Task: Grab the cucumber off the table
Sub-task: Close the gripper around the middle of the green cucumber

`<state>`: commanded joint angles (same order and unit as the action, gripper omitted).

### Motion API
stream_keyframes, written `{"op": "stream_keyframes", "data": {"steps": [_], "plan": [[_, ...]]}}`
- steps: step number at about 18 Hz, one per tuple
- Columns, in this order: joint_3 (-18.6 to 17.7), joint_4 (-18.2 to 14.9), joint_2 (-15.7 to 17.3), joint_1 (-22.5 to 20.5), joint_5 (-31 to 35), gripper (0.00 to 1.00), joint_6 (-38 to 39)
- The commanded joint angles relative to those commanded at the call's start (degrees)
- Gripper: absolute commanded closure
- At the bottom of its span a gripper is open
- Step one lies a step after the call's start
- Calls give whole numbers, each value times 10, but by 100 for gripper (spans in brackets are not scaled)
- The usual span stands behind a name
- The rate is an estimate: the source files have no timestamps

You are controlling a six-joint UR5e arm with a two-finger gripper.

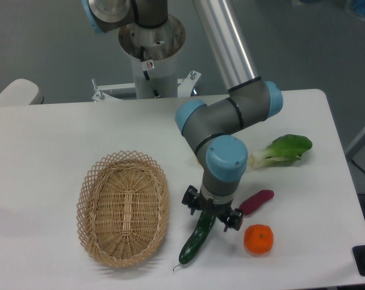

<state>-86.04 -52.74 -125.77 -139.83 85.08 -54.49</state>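
The large flat white table [61,139] is standing before a grey-green floor. The black two-finger gripper [212,209] is hanging spread over the long dark green cucumber [196,238], which is lying between a woven wicker basket [123,208] and a round orange [258,239]; grip unclear.

No text, brand, number or sign can be read anywhere in the frame. The only label in view is a small sticker with a red mark [150,64] on the white base column of the arm [151,72], upper center of the frame; it is too small and blurred to make out any letters or symbol on it.
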Motion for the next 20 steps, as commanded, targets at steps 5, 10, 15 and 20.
{"op": "stream_keyframes", "data": {"steps": [5, 10, 15, 20], "plan": [[-4, 16, -14, 1, 3, 0, 0], [-11, 28, -18, 8, 4, 8, 0], [-10, 28, -16, 8, 4, 68, -2], [-2, 27, -10, 5, 4, 78, -9]]}}
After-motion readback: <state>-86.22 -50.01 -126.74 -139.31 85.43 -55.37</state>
